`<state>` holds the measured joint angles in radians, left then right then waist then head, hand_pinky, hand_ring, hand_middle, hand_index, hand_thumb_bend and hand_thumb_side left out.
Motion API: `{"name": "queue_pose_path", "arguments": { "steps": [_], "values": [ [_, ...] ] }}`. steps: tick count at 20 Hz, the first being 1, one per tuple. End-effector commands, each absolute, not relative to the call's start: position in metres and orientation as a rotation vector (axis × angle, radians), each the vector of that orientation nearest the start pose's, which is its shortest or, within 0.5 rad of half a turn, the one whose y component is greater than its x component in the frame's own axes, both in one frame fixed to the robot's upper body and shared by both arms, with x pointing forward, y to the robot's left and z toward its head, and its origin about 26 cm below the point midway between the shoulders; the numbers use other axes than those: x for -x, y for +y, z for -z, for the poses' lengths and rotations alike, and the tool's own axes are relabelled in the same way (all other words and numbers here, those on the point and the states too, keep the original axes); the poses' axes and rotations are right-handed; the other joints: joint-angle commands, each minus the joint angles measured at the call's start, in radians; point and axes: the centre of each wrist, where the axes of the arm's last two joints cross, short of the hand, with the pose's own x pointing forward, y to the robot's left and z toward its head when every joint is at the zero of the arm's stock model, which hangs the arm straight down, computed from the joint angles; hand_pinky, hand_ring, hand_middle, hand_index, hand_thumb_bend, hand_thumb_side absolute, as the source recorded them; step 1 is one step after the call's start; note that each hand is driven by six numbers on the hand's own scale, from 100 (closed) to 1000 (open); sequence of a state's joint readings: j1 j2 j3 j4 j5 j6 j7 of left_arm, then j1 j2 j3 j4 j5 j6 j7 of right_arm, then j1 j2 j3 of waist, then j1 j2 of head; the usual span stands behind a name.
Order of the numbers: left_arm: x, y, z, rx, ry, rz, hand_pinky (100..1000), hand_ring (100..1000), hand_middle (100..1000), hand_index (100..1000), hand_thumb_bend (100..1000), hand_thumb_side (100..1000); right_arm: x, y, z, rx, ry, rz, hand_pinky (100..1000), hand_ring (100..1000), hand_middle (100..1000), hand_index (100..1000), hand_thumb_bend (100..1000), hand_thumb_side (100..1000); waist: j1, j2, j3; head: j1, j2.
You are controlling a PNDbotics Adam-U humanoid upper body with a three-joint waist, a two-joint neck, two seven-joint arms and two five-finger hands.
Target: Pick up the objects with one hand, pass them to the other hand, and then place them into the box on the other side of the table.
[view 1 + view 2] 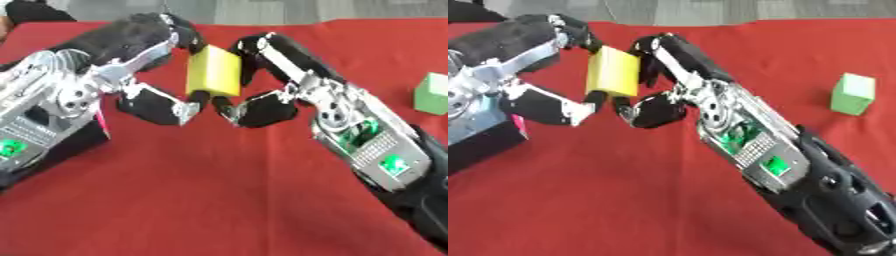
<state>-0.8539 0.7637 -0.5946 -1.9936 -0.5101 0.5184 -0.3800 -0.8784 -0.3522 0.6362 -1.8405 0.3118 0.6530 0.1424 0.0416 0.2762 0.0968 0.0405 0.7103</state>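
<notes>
On the red tablecloth (219,190), a green cube (853,93) stands well apart at the right. Above the cloth's middle, a yellow block (214,70) about as wide as it is tall is pinched between the left hand (149,60) and right hand (271,75), both curled around it.

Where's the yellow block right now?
The yellow rectangular block is held above the red tablecloth, upper centre, between the left hand and right hand.
</notes>
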Motion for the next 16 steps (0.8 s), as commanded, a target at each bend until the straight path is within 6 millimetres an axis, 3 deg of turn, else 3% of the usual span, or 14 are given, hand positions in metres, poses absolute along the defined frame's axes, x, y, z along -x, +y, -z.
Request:
{"name": "queue_pose_path", "arguments": {
  "steps": [1,4,7,10,11,12,16],
  "values": [
    [-0.2938,0.1638,-0.2975,-0.877,-1.774,1.492,737,715,562,556,100,244,-0.2990,-0.0739,-0.2651,0.360,-1.875,-1.218,822,567,480,512,100,100,-0.004,-0.033,0.000,0.003,0.001],
    [-0.2939,0.1642,-0.2970,-0.869,-1.785,1.477,722,674,515,463,100,252,-0.2994,-0.0741,-0.2649,0.357,-1.868,-1.219,828,604,531,572,100,100,-0.004,-0.033,-0.001,0.004,0.002],
    [-0.2941,0.1649,-0.2964,-0.868,-1.792,1.463,717,657,497,433,100,267,-0.2998,-0.0744,-0.2648,0.353,-1.860,-1.225,834,636,582,630,100,100,-0.004,-0.032,-0.003,0.005,0.003],
    [-0.2942,0.1656,-0.2953,-0.868,-1.788,1.461,714,652,488,419,100,255,-0.3004,-0.0748,-0.2642,0.348,-1.851,-1.239,863,732,691,746,119,112,-0.003,-0.033,-0.004,0.005,0.003],
    [-0.2943,0.1661,-0.2949,-0.870,-1.785,1.460,713,650,485,414,100,250,-0.3008,-0.0748,-0.2635,0.348,-1.845,-1.249,880,776,742,805,163,232,-0.003,-0.033,-0.005,0.006,0.003],
    [-0.2944,0.1668,-0.2944,-0.873,-1.781,1.460,712,650,484,412,100,247,-0.3015,-0.0750,-0.2628,0.351,-1.839,-1.260,889,793,759,827,179,282,-0.003,-0.033,-0.005,0.006,0.002],
    [-0.2950,0.1705,-0.2928,-0.890,-1.756,1.467,711,652,474,397,100,232,-0.3052,-0.0766,-0.2610,0.406,-1.819,-1.290,920,825,788,880,233,326,-0.002,-0.033,-0.007,0.006,0.000]
  ]
}}
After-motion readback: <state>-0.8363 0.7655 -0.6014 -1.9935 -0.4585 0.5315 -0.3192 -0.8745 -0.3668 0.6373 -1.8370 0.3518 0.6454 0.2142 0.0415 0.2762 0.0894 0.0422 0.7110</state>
